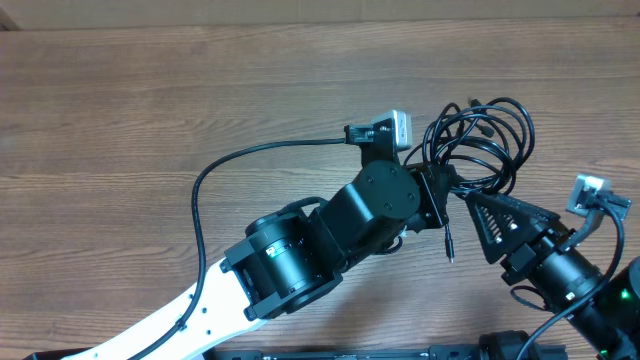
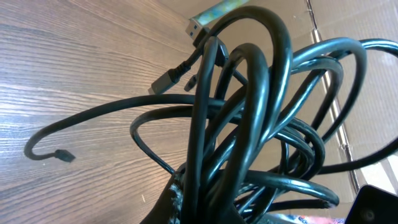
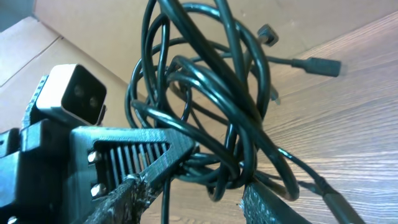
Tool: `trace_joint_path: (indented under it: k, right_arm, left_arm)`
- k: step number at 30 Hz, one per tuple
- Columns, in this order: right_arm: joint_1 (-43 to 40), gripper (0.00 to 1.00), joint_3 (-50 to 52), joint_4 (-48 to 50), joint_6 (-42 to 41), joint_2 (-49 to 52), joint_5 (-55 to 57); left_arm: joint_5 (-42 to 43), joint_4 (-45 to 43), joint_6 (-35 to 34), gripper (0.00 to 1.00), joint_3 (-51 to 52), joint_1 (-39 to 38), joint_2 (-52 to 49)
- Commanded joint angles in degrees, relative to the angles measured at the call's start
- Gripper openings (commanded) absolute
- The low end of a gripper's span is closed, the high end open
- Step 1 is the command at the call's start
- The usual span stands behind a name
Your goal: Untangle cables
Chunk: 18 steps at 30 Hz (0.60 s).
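I have a brown wood-grain surface [image 1: 110, 110] under everything, its streaks running crosswise; beyond its far edge stands a plain beige panel [image 3: 99, 31], creased at one side

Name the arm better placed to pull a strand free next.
Right, likely. The left tool is shut on the cables, anchoring them; the right tool sits at their edge with strands between its jaws, free to draw one out.

Left arm [image 1: 370, 200]: black cylindrical joints, white link [image 1: 180, 320], silver-faced wrist camera [image 1: 395, 128] on a thin black wire [image 1: 250, 150]. Right arm [image 1: 565, 270]: black, with ribbed triangular finger [image 1: 505, 222] and green light [image 1: 622, 295].
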<state>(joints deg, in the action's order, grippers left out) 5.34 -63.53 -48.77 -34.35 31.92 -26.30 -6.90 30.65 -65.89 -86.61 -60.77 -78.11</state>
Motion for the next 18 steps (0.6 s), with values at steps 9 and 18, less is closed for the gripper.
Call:
trace_joint_path:
  k: [9,18]
  right_arm:
    - [0.15,0.49,-0.17,1.6,0.0,0.09,-4.5]
    - [0.15,0.49,-0.17,1.51,0.0,0.09,-4.92]
  left_arm:
    - [-1.2,0.5,-2.34,0.04,-1.66,-0.37,0.61]
    - [-2.34,0.61,-3.17,0.04,-1.66,-0.33,0.52]
